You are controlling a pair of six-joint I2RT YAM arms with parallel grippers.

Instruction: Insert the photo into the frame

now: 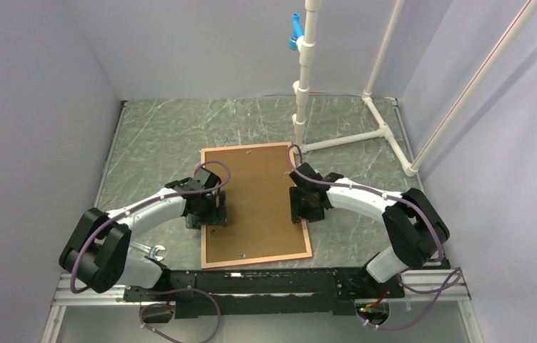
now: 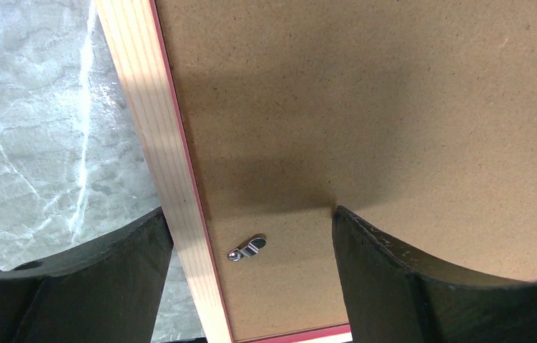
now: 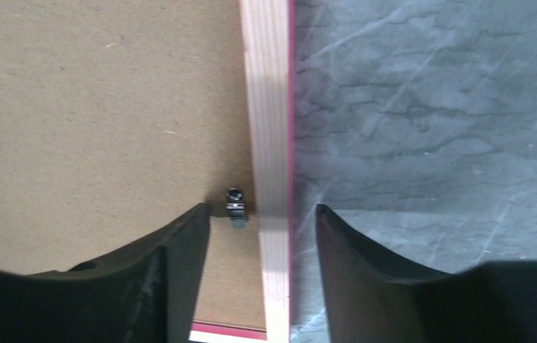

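The frame (image 1: 258, 261) lies face down on the table, its salmon border around a brown backing board (image 1: 258, 200). The photo is hidden. My left gripper (image 1: 208, 214) hovers over the frame's left side. In the left wrist view it (image 2: 249, 214) is open, and its fingers straddle the pale wooden rail (image 2: 158, 143) and a small metal clip (image 2: 247, 248) on the board (image 2: 365, 107). My right gripper (image 1: 301, 207) is over the right side. In the right wrist view it (image 3: 262, 209) is open astride the rail (image 3: 269, 107), with another clip (image 3: 235, 206) just ahead of its left finger.
A white pipe stand (image 1: 304, 86) rises just behind the frame's far right corner, with a blue fitting (image 1: 295, 32) near its top and feet running right. Grey marbled table (image 1: 165, 136) surrounds the frame. Walls close in on both sides. A silver wrench (image 1: 154, 251) lies by the left arm's base.
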